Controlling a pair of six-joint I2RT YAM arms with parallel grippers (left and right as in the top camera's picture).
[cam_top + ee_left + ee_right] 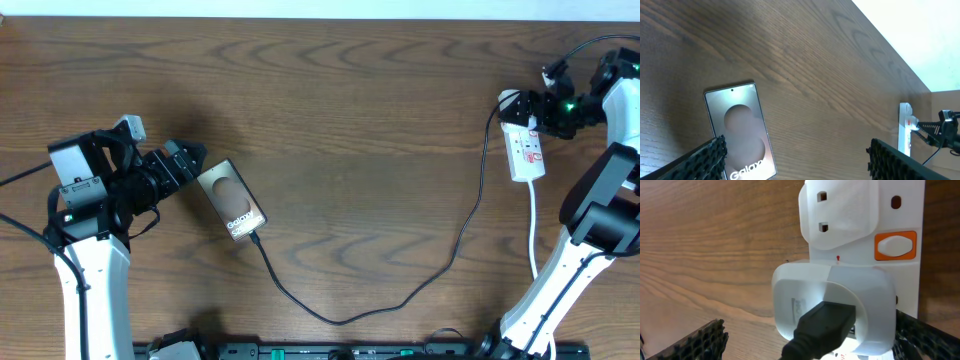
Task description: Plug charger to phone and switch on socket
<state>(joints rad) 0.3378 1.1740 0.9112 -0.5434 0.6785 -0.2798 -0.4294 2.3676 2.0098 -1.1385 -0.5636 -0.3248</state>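
The phone (232, 200) lies flat at the left of the table, its "Galaxy" lettering showing in the left wrist view (740, 132). The charger (340, 318), a thin black cable, runs from the phone's lower short edge in a loop to the socket (524, 145) at the far right. My left gripper (188, 165) stands open just left of the phone, its left finger (695, 162) over the phone's corner. My right gripper (540, 112) hovers open over the socket (900, 210). Its fingers (695, 342) stand wide on either side of the white adapter (835, 295) and its black plug (822, 325). An orange switch (895, 246) sits beside the adapter.
A white cord (533, 225) leads from the socket towards the front edge beside the right arm's base. Dark hardware (350, 352) lines the table's front edge. The far table edge (900, 55) meets a pale wall. Bare wood lies between phone and socket.
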